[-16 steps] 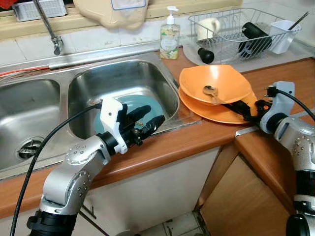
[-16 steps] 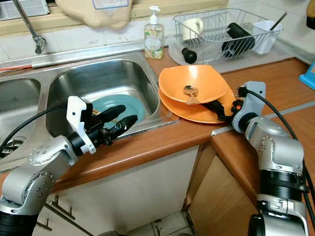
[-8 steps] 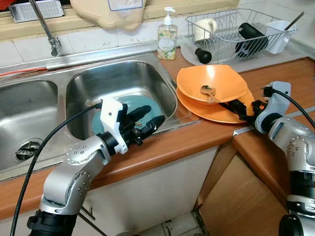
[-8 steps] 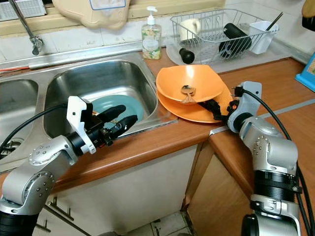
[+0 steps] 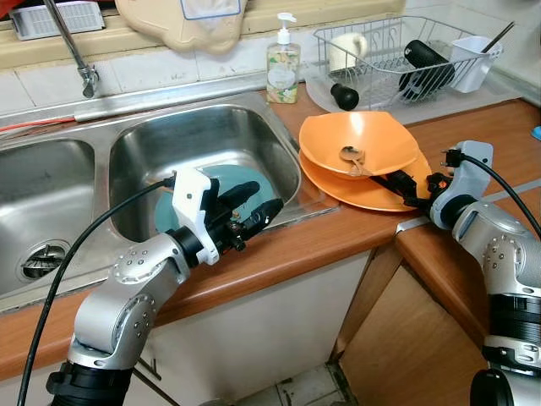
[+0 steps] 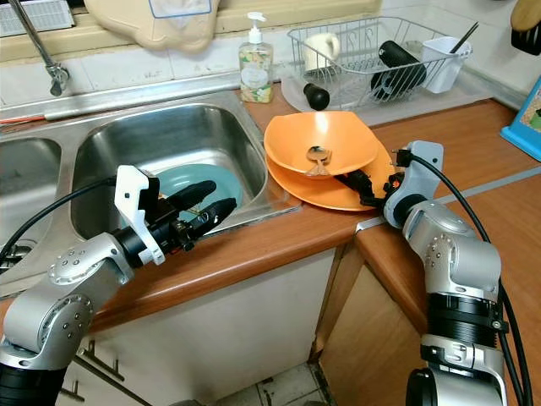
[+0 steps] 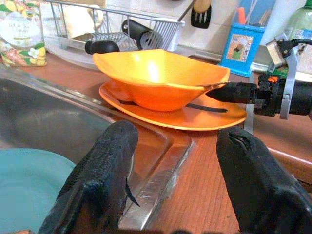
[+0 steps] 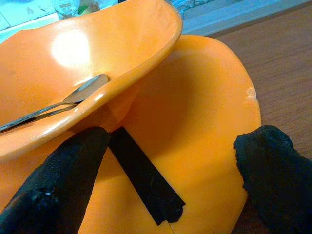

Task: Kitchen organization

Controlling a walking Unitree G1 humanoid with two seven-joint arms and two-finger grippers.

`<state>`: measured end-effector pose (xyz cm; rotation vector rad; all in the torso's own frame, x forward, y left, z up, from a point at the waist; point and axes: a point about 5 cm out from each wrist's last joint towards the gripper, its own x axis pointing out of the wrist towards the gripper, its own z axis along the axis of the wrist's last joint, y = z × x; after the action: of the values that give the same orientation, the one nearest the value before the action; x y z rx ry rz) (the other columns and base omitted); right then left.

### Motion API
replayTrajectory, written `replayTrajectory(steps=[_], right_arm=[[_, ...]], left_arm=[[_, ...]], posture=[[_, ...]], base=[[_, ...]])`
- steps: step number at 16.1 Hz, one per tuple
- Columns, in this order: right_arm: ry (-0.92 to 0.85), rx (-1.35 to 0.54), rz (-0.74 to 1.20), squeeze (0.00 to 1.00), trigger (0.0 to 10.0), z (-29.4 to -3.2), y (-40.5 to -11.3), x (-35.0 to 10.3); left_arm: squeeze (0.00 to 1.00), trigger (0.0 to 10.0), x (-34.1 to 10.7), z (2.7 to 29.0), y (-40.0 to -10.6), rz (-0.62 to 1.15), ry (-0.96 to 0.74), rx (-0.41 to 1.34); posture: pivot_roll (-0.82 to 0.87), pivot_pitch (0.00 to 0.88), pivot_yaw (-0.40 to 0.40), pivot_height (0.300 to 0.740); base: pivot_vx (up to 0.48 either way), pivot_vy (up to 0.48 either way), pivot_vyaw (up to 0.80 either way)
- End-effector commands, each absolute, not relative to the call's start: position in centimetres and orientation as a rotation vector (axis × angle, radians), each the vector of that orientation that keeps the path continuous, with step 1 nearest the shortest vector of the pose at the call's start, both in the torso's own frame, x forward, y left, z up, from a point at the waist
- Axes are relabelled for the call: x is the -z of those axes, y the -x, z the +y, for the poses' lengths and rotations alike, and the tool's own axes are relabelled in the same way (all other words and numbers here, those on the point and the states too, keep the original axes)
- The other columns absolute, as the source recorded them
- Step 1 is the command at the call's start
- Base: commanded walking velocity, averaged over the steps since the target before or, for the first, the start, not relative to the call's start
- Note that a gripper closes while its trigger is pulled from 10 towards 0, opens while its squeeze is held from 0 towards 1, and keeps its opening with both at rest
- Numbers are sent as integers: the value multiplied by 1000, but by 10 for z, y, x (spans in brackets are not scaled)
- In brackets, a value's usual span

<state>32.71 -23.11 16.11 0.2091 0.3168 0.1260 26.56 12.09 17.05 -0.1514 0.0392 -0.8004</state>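
An orange bowl (image 5: 359,139) with a metal spoon (image 5: 351,156) in it rests on an orange plate (image 5: 372,193) on the wooden counter, right of the sink. My right gripper (image 5: 404,190) is open low over the plate's near side. One finger (image 8: 53,180) lies under the bowl's rim, and the other finger (image 8: 275,161) is at the plate's edge. A teal plate (image 5: 258,179) lies in the right sink basin. My left gripper (image 5: 264,199) hangs open over that basin's front rim, holding nothing.
A soap bottle (image 5: 281,63) stands behind the sink. The dish rack (image 5: 397,55) at the back right holds a mug, black items and a white cup. The faucet (image 5: 76,59) and a second basin (image 5: 42,194) are on the left. A blue box (image 6: 528,118) sits far right.
The whole picture has slid a little to the left, so the camera moved. My right gripper keeps its place relative to the plates and bowl; my left gripper has shifted slightly right relative to them.
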Motion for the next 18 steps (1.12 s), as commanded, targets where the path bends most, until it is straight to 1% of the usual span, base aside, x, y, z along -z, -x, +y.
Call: replayTrajectory(steps=[1, 4, 6, 13, 16, 17, 18], right_arm=[[-243, -153, 420, 0, 10000, -220, -325, -141], [-209, -154, 417, 0, 10000, -221, -324, -141], [-126, -143, 390, 0, 10000, -232, -323, -145], [-98, -112, 347, 0, 10000, -266, -318, -165], [-31, 16, 281, 0, 10000, -291, -320, -178], [-17, 32, 273, 0, 10000, -293, -321, -180], [17, 88, 248, 0, 10000, -300, -323, -183]], left_arm=[[0, 10000, -175, 122, -267, 31, 137, 797], [0, 10000, -174, 121, -266, 33, 136, 800], [0, 10000, -173, 122, -266, 39, 130, 796], [0, 10000, -171, 122, -266, 47, 131, 795], [0, 10000, -170, 121, -266, 49, 132, 793], [0, 10000, -170, 121, -266, 49, 133, 793], [0, 10000, -170, 121, -266, 49, 133, 793]], posture=[[-18, 0, 66, 740], [-18, 0, 67, 740], [-19, 0, 66, 740], [-30, 0, 66, 740], [-31, 0, 64, 740], [-32, 0, 64, 740], [-31, 0, 63, 740]], base=[[0, 0, 0], [0, 0, 0], [0, 0, 0], [0, 0, 0], [0, 0, 0], [0, 0, 0], [0, 0, 0]])
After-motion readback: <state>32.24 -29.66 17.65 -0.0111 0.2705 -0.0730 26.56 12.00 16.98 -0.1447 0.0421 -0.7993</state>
